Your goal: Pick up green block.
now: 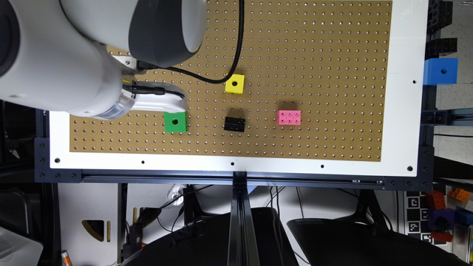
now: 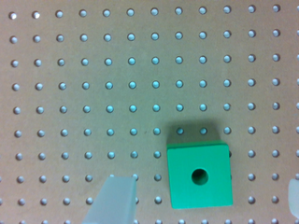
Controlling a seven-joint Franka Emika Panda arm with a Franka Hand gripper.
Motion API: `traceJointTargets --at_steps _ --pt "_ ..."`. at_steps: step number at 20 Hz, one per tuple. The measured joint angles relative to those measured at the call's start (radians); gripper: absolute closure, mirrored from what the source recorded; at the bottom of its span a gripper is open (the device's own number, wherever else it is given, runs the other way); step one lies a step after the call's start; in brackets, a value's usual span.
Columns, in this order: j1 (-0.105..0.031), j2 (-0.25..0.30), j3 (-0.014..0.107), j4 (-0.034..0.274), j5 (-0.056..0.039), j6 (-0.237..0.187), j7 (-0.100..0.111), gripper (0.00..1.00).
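Hovering spread-fingered, the gripper (image 2: pixel 201 198) is above the green block (image 2: pixel 200 175) on the pegboard (image 2: pixel 140 70).

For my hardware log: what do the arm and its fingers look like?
The arm has glossy white rounded shells with dark grey joint caps. A black cable loops from it. The gripper is white in the exterior view. The fingers are pale, translucent grey wedges.

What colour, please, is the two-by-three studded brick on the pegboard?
Pink, clearest in the exterior view.
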Motion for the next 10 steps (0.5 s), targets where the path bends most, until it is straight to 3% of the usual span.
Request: traceJointTargets --at_steps 3,6,10 --pt "0.0 0.044 0.0 0.004 0.0 0.035 0.0 0.0" --pt "0.0 0.067 0.0 0.009 0.0 0.042 0.0 0.0" --pt "0.0 0.133 0.0 0.011 0.0 0.101 0.0 0.0"
